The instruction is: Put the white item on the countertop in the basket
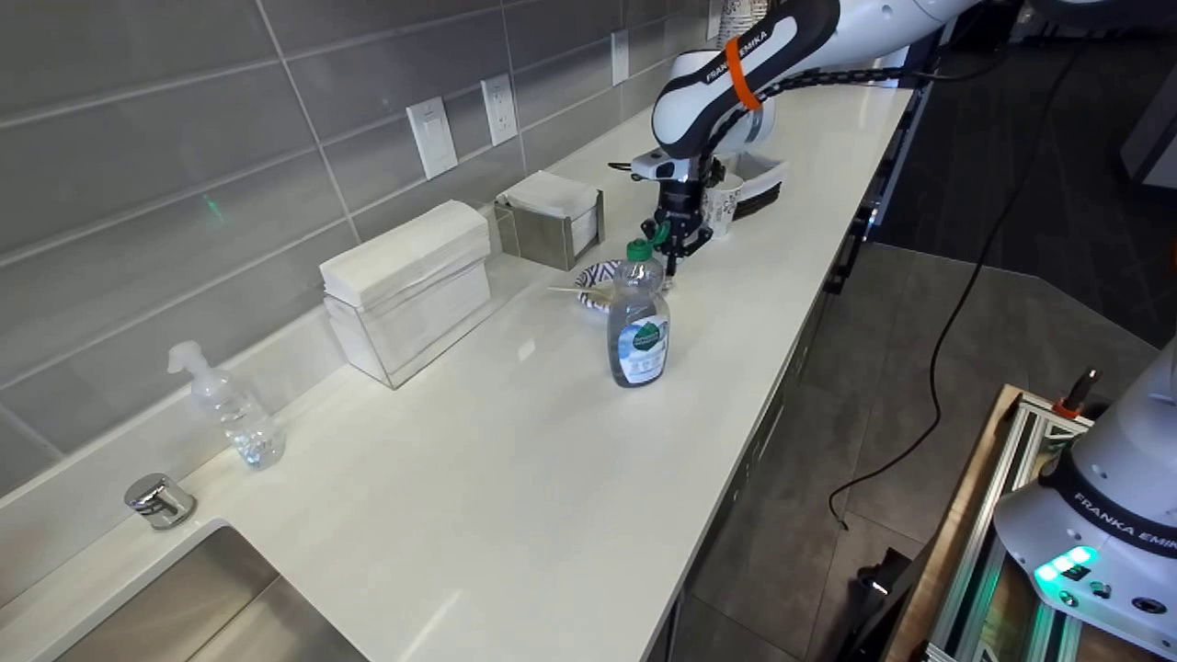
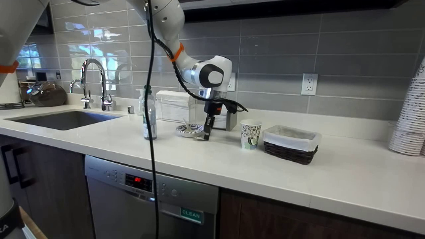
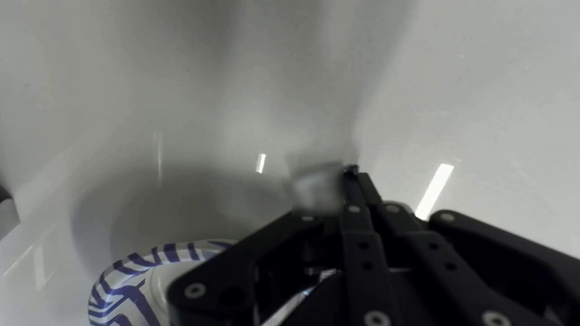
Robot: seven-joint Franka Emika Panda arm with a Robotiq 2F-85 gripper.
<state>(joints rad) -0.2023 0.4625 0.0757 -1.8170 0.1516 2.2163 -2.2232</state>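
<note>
The basket (image 2: 292, 152) is dark woven with a white liner, on the counter; an exterior view also shows the basket (image 1: 761, 184), partly behind the cup and arm. A small pale item (image 2: 198, 138) lies on the counter at my fingertips, beside the patterned bowl. This item also shows under the fingertips in an exterior view (image 1: 668, 284). My gripper (image 2: 207, 136) points down at the counter, left of the cup and basket there. In the wrist view the fingers (image 3: 360, 176) are together. The pale item (image 3: 317, 192) is blurred beside them; I cannot tell whether they pinch it.
A blue-and-white bowl (image 2: 190, 130) with a utensil stands close to the gripper. A patterned paper cup (image 2: 250, 135) stands between gripper and basket. A soap bottle (image 1: 639, 331), a grey napkin holder (image 1: 533, 237) and a white towel box (image 1: 414, 303) are near.
</note>
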